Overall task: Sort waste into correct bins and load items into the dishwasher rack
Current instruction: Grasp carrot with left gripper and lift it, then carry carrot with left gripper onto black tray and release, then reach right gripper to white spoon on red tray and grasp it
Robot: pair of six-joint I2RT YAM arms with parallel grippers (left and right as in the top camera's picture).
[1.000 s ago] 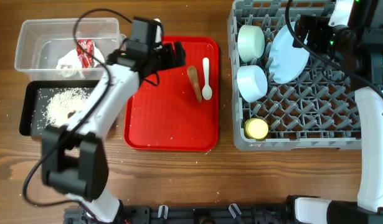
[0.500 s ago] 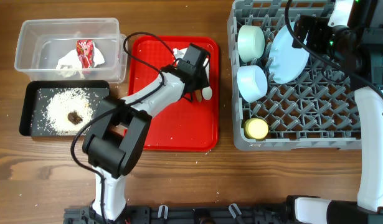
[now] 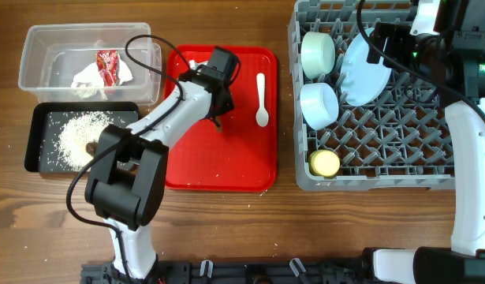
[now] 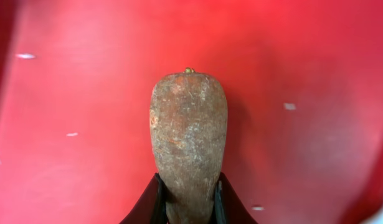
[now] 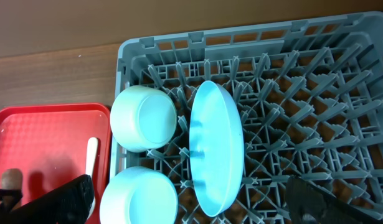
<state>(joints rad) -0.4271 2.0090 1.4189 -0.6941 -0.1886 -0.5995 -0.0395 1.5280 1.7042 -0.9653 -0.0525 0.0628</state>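
Grey dishwasher rack (image 3: pixel 384 150), seen from overhead, is loaded with plate (image 3: pixel 367 67), two bowls (image 3: pixel 318 54) and yellow cup (image 3: pixel 325 163). The wrapper (image 3: pixel 106 67) is binned in the clear tub (image 3: pixel 37 35), rice (image 3: pixel 76 134) in the black tray (image 3: pixel 37 138) — only the white spoon (image 3: pixel 262 99) is left on the red tray (image 3: pixel 218 158). Left wrist: brown stick (image 4: pixel 188 137) is clamped in the left hand (image 4: pixel 188 211), above the tray. Right wrist: right hand (image 5: pixel 191 208) is held wide open, empty.

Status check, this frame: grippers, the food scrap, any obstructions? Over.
Left gripper shut on brown stick, over red tray. Right gripper open, empty, above dishwasher rack. White spoon on tray, apart from left gripper.
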